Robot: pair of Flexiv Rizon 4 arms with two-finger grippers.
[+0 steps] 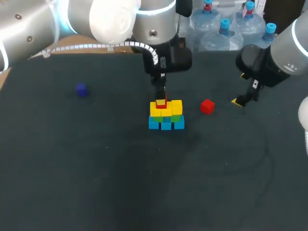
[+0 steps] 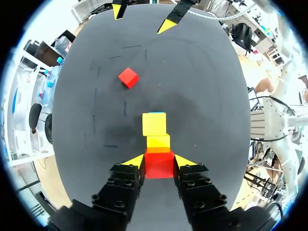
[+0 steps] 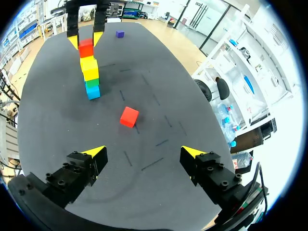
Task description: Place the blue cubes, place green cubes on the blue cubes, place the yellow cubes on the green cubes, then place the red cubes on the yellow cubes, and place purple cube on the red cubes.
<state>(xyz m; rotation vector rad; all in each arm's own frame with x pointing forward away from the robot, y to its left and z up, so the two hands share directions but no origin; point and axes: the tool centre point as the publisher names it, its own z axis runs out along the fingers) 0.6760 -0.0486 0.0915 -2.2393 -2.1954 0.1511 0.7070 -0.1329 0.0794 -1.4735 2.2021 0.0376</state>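
Observation:
A stack stands mid-table: blue cubes (image 1: 166, 123) at the bottom, green cubes (image 1: 176, 117) on them, yellow cubes (image 1: 175, 107) above. My left gripper (image 1: 161, 100) comes straight down over the stack and is shut on a red cube (image 2: 159, 163), which is at the top of the yellow layer (image 2: 154, 124). A second red cube (image 1: 207, 106) lies loose to the stack's right. The purple cube (image 1: 81, 89) lies alone at the far left. My right gripper (image 3: 144, 153) hangs open and empty over the table's right side, with the loose red cube (image 3: 129, 117) ahead of it.
In the right wrist view the stack (image 3: 90, 72), the left gripper (image 3: 86, 41) and the purple cube (image 3: 120, 34) show far ahead. The dark table (image 1: 144, 183) has bare cloth in front of the stack.

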